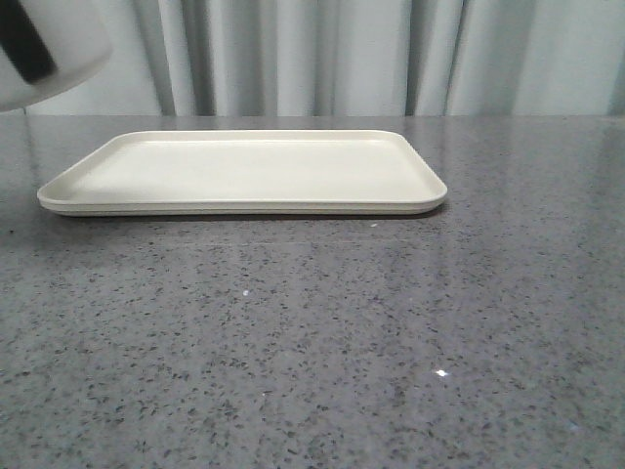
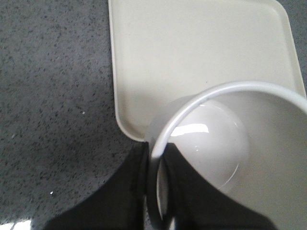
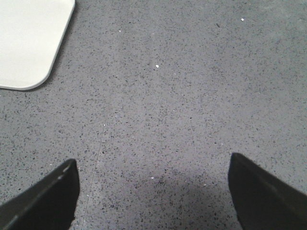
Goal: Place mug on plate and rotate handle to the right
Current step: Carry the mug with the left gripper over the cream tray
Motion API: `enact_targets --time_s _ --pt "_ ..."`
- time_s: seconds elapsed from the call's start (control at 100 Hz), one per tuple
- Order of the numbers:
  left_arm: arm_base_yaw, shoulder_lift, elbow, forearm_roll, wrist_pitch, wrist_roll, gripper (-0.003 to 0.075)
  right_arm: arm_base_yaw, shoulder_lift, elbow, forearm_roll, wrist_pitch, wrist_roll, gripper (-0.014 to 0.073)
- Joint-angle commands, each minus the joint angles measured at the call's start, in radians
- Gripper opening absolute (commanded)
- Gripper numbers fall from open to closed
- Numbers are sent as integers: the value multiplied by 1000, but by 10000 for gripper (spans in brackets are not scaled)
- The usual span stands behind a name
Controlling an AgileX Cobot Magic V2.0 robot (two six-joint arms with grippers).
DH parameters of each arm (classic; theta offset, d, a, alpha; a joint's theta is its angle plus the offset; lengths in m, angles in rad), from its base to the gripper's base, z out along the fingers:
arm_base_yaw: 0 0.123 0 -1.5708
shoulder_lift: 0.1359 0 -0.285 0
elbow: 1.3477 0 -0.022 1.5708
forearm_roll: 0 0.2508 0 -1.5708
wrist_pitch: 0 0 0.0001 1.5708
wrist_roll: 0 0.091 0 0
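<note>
Left jaws (image 2: 158, 191) clamped on the mug (image 2: 225, 158) rim, mug carried in air over the plate's (image 2: 201, 52) near-left corner, 10 o'clock of plate in front view; right jaws (image 3: 152, 191) released, idle over desk (image 3: 182, 96). Transport step; next should be lowering onto the plate, then turning the handle (image 1: 24, 44) toward 3 o'clock.

Mug (image 2: 230, 158) pinched at rim by left gripper (image 2: 156, 191), held w/ its open mouth facing cam, above plate (image 2: 192, 52) corner, over grey worktop (image 2: 53, 96).

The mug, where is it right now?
The mug is held in the air by the left hand, top left of the front view, above the plate's left end.
</note>
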Motion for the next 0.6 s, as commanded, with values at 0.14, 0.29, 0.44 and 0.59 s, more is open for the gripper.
enact_targets --time_s 0.14,0.29,0.44,0.59 --pt "-140 140 -179 -40 -85 -32 -20 -5 12 -32 -6 -71 0 624" --pt "-218 270 -274 -9 -93 -63 -20 -5 12 -32 -6 -71 0 624" --pt "-291 380 -372 123 -59 -166 -20 -5 12 -32 -6 -70 0 624" --pt "-340 464 -450 170 -28 -195 -20 -5 12 -32 -6 -70 0 624"
